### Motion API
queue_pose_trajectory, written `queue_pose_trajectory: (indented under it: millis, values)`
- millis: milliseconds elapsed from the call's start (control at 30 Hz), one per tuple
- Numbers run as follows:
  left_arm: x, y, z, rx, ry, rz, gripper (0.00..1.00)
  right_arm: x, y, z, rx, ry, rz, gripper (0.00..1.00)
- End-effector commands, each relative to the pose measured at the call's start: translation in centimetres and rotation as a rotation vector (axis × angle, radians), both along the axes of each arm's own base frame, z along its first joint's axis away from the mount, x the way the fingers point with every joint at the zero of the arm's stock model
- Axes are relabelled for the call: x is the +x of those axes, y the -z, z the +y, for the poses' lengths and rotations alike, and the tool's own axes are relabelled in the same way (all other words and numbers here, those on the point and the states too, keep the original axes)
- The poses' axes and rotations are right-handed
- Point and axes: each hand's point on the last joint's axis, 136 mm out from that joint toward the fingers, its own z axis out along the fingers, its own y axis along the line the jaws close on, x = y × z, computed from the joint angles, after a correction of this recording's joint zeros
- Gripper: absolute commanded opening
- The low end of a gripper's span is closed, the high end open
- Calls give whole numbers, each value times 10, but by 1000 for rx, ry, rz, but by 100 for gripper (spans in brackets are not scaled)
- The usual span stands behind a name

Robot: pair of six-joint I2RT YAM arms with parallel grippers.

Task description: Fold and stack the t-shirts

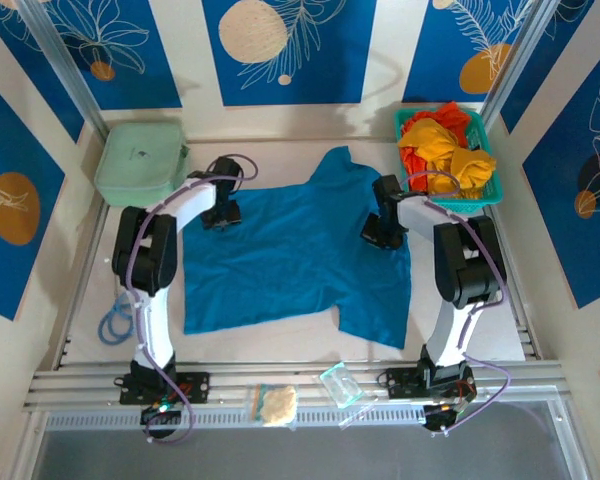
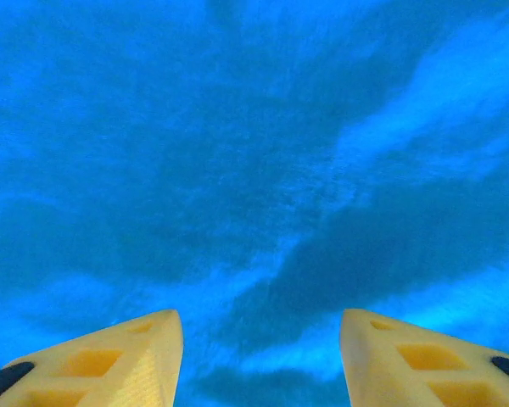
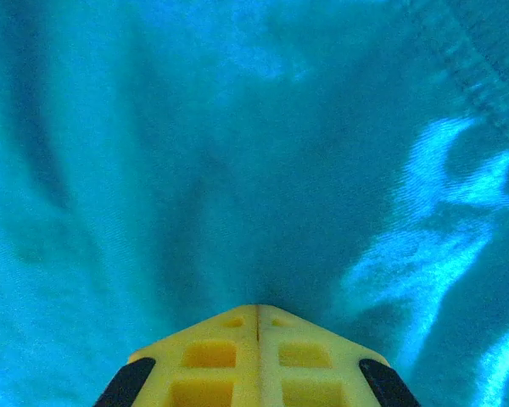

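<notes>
Cloth first: from the top camera you see the teal-blue t-shirt (image 1: 290,255) spread across the middle of the desk (image 1: 280,160). The yellow-orange and red t-shirts (image 1: 442,145) are bundled in the mesh basket (image 1: 490,185) at the far right corner, and a pale green case (image 1: 140,160) sits at the far left corner. The left pincer (image 1: 221,213) is down on the shirt's far left part, the right pincer (image 1: 383,232) on its right side.

Your left wrist camera adds the gap: the left pincer (image 2: 261,326) has its 2 fingers apart, holding nothing, with rumpled blue cloth just beyond them.

Your right wrist camera shows the right pincer (image 3: 257,309) closed, its 2 fingers meeting, the tip against the cloth where creases converge. You cannot tell whether any fabric is pinched.
</notes>
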Motion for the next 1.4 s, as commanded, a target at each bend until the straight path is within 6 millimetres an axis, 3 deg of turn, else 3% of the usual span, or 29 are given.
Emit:
queue_pose_trajectory:
  millis: [0, 167, 300, 467, 700, 833, 967, 1100, 1333, 1367]
  values:
    - [9, -4, -10, -58, 3, -5, 52, -12, 2, 7, 25, 56, 15, 0]
    - [9, 17, -13, -58, 10, 29, 52, -51, 15, 0, 4, 142, 57, 0]
    - [11, 31, -18, -77, 28, 55, 52, -69, 12, -5, -27, 166, 53, 0]
    - [8, 30, -19, -87, 32, 62, 53, -64, 7, -9, -54, 139, 35, 0]
    - [12, -5, -17, -82, 41, -13, 56, -10, -14, 1, -65, 21, -40, 0]
    - [10, -12, -17, -80, 46, -13, 56, 14, -18, 11, -34, -8, -46, 0]
    - [7, -23, -21, -107, 54, -36, 58, 61, -41, 24, 19, -76, -109, 0]
    - [1, -41, -27, -125, 73, -65, 62, 118, -56, 41, 59, -197, -162, 22]
    - [-13, -57, -28, -136, 82, -95, 63, 194, -50, 71, 112, -340, -204, 52]
    - [-15, -57, -29, -137, 84, -94, 63, 202, -50, 77, 123, -353, -219, 62]
